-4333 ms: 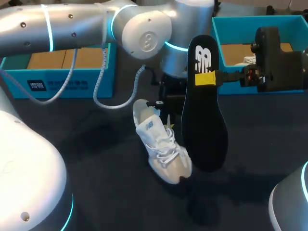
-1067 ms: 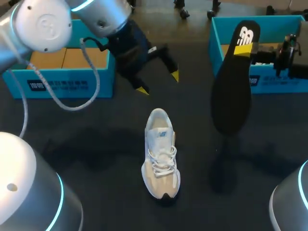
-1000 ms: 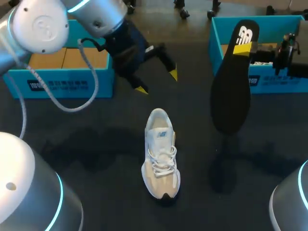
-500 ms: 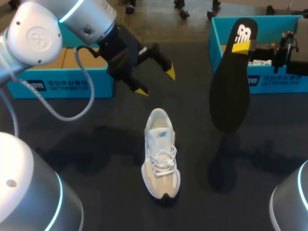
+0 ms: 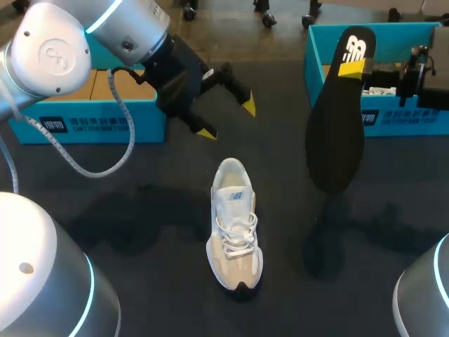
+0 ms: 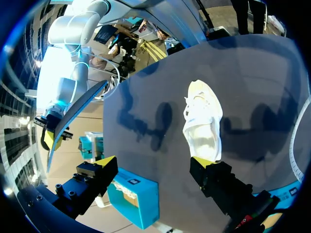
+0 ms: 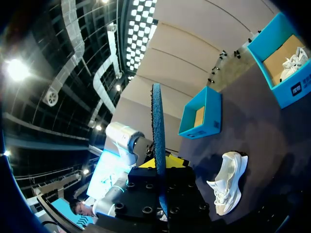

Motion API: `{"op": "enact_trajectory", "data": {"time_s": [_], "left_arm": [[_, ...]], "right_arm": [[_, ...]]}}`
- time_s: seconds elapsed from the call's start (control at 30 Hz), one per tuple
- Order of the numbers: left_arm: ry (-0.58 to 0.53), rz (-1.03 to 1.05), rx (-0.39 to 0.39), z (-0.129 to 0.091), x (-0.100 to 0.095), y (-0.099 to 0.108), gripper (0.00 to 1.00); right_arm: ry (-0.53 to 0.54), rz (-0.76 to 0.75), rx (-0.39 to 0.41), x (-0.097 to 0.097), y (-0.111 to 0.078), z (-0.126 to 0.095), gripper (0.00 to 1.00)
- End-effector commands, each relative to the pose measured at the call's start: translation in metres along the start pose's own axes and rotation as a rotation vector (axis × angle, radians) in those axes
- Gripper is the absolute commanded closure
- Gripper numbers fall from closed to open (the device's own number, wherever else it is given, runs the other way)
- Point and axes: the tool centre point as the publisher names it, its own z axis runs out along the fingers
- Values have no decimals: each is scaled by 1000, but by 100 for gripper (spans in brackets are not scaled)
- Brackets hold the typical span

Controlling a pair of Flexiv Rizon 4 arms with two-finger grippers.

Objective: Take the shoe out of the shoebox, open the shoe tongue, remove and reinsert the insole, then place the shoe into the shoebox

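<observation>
The white shoe (image 5: 235,225) stands upright on its sole on the dark table (image 5: 126,210), near the middle, toe towards the near edge and heel towards the far side, laces still threaded; nothing touches it. Beyond the heel and a little to the left, the left gripper (image 5: 226,119) hangs above the table with its two yellow-tipped fingers spread wide and nothing between them; its wrist view shows the shoe lying on the table ahead of those open fingers, well apart from them. To the right of the shoe, the black insole (image 5: 335,133) is held off the table, hanging almost vertically with its broad end down and its printed heel end up. The right gripper (image 5: 352,68) is clamped on that upper end, and in the right wrist view the insole stands edge-on between the fingers. At the far left lies one blue box (image 5: 91,126) with a brown cardboard floor. At the far right is a second blue box (image 5: 312,60), and the white shape inside it is possibly another shoe.
</observation>
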Motion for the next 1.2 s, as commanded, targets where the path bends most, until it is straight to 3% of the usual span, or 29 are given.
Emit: {"op": "enact_trajectory", "data": {"time_s": [0.03, 0.3, 0.67, 1.2], "left_arm": [[-56, 5, -10, -5, 1, 2, 0], [-153, 22, -13, -17, -8, 7, 0], [-314, 56, -75, -43, -15, 12, 0], [-430, 70, -154, -59, -19, 12, 0]], "right_arm": [[-1, 28, 1, 0, 6, 3, 100], [1, 93, 15, -6, 18, 4, 100], [-8, 174, 44, -16, 38, 4, 100], [2, 249, 113, -25, 67, 14, 100]]}}
